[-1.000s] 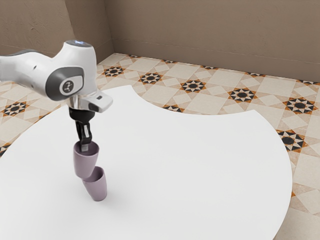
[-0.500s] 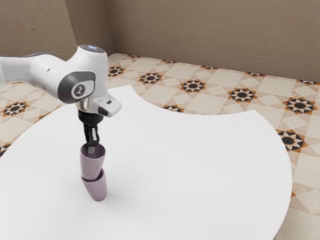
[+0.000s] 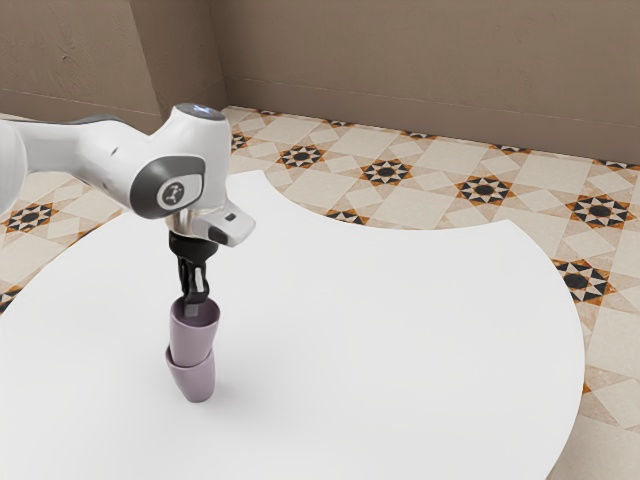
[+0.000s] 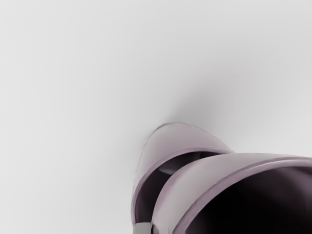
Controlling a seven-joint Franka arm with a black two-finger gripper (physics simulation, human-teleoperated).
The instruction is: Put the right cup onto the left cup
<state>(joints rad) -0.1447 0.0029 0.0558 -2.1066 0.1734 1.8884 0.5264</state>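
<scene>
A white table (image 3: pixel 400 330) spreads beneath your hand, with a patterned floor (image 3: pixel 340 165) and a brown wall (image 3: pixel 400 60) beyond it. Directly under your gripper (image 3: pixel 193 303) is the upper cup (image 3: pixel 192 342), which I take to be the right cup of the task; its base sits within the mouth of the lower cup (image 3: pixel 197 381), which stands on the table. Your gripper has the upper cup pinched by its wall at the rim. From the hand you can see a dark crescent of the lower cup's opening beside the upper cup, so the fit looks off-centre. The arm (image 3: pixel 108 160) reaches in above them.

You look close to finished: the stack is formed, but I can't tell whether the upper cup is fully seated. What's left, I judge, is centring and settling it, then letting go and lifting clear.
</scene>
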